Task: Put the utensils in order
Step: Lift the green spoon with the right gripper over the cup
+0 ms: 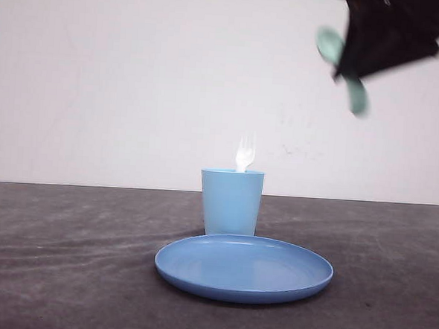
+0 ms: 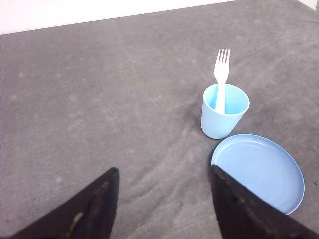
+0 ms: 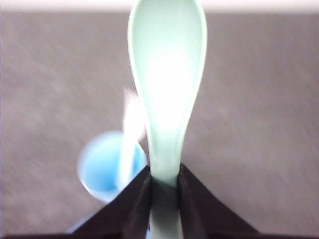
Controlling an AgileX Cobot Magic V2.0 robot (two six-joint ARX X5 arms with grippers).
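high above the right side of the surface (image 1: 49,273), the right claw (image 1: 376,47) is closed on the mint-green spoon (image 1: 331,46), gripping it along the handle. in the front view the bowl end projects from one side of the claw and the handle tip from the other; the view is motion-blurred. in the right wrist view the fingers (image 3: 134,204) press against both sides of the spoon (image 3: 167,89), with the bowl extending away from them.

the white fork (image 1: 245,154) stands upright in the light blue cup (image 1: 231,202), tines up, near the middle of the surface. the blue plate (image 1: 244,268) lies just in front of the cup, toward the near edge.

the left claw (image 2: 164,199) is spread wide with nothing between its fingers (image 2: 94,209), hovering over bare surface, apart from the cup (image 2: 224,112), fork (image 2: 221,74) and plate (image 2: 257,172).
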